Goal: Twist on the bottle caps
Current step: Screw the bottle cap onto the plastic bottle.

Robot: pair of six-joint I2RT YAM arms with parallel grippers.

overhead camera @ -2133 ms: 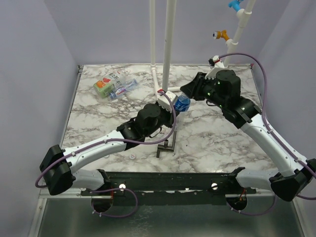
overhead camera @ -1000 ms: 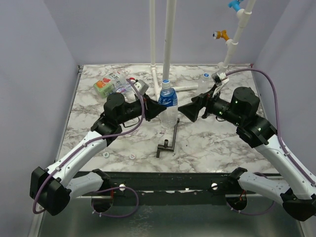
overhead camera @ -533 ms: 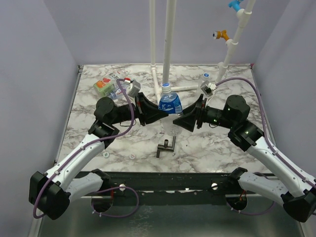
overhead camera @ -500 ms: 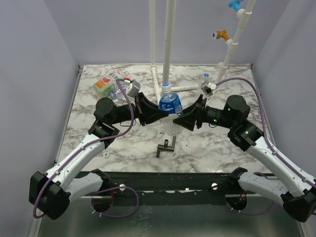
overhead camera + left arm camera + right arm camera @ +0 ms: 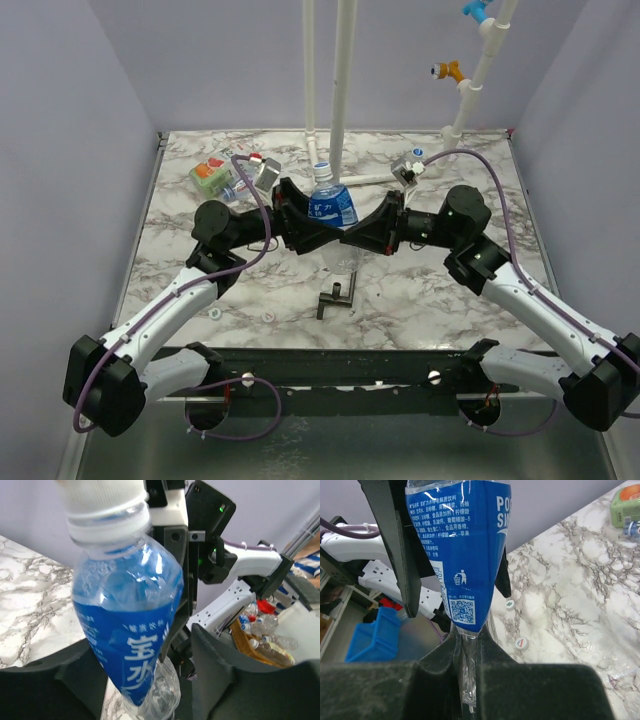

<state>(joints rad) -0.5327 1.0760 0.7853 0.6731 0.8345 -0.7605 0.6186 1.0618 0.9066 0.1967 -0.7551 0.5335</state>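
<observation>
A clear bottle with a blue label (image 5: 332,206) hangs upright over the middle of the table, a white cap (image 5: 102,497) on its neck. My right gripper (image 5: 467,652) is shut on its clear lower part (image 5: 468,680) and squeezes it flat. My left gripper (image 5: 145,680) stands open around the same bottle (image 5: 125,630); there is a gap between the label and the right finger (image 5: 240,680). In the top view the left gripper (image 5: 305,228) and the right gripper (image 5: 368,238) face each other across the bottle. Two loose caps (image 5: 521,643) (image 5: 510,605) lie on the marble below.
A black T-shaped tool (image 5: 340,293) lies just in front of the held bottle. More bottles, one with a green and orange label (image 5: 212,176), lie at the back left. White pipes (image 5: 340,90) rise behind the bottle. Small caps (image 5: 215,313) (image 5: 270,318) lie near the front left.
My right gripper came in from the right and shut on the bottle's lower part. My left gripper let go and now stands open around it. The bottle shifted slightly left.
</observation>
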